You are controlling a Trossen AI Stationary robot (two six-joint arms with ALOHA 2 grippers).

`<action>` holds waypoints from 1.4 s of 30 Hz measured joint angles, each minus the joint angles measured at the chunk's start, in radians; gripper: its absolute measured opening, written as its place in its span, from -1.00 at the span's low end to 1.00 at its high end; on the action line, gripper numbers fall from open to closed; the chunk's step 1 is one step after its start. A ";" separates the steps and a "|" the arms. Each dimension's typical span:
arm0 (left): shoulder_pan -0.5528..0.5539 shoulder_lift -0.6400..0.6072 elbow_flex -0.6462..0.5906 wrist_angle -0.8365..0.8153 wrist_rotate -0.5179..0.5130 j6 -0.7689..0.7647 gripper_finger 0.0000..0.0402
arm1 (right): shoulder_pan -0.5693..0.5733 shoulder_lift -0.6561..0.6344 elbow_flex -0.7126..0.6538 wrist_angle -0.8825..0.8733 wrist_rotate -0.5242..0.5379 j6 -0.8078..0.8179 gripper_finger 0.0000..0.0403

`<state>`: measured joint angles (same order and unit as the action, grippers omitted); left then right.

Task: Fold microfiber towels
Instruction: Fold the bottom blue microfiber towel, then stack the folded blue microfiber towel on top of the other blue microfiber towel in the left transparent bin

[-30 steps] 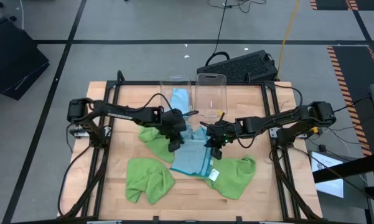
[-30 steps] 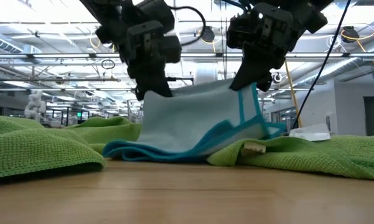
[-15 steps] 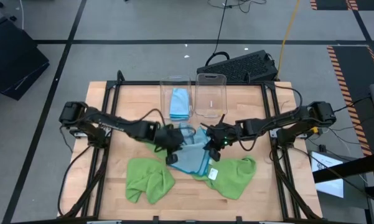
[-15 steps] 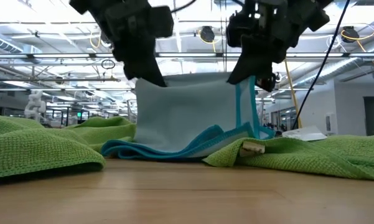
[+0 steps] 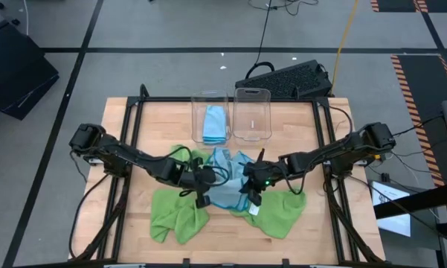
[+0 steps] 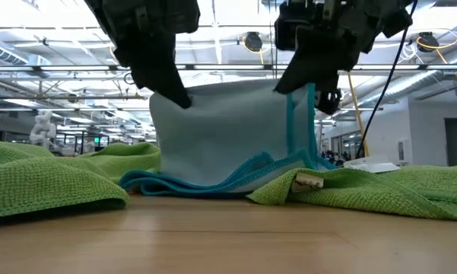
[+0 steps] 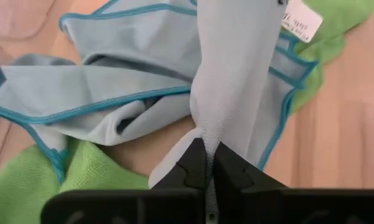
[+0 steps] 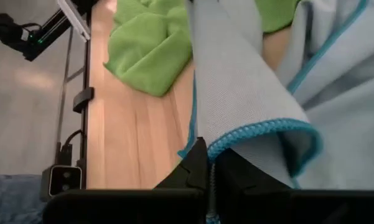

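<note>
The left claw [image 5: 201, 199] is clamped shut on one upper corner of a light blue towel [image 6: 228, 137], and the right claw [image 5: 251, 195] is pinched shut on the opposite corner. Between them the cloth hangs as a nearly flat, taut sheet, its lower part still bunched on the tabletop [image 5: 134, 119]. In the wrist views each claw's dark fingers meet on a thin fold of the fabric. The towel is a fine, smooth weave with a darker teal stitched edge. Lime green towels of a coarser, nubby knit lie crumpled around it: one [image 5: 177, 214] at the near left, one [image 5: 279, 212] at the near right beneath the light blue towel's small white label [image 6: 309, 180], and a third [image 5: 184, 158] partly under the left arm. At the far side of the wooden tabletop stand two clear plastic bins; the left bin [image 5: 210, 100] holds a folded light blue cloth [image 5: 215, 123], and the right bin [image 5: 252, 112] shows nothing inside.
</note>
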<state>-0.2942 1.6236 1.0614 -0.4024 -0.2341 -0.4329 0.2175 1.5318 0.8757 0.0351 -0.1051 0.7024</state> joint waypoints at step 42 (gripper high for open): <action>-0.042 0.092 -0.045 0.123 0.062 -0.015 -0.51 | 0.019 0.036 -0.001 0.012 -0.152 0.117 -0.21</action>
<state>-0.3359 1.7157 1.0161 -0.2790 -0.1726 -0.4480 0.2365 1.5677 0.8745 0.0469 -0.2571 0.8195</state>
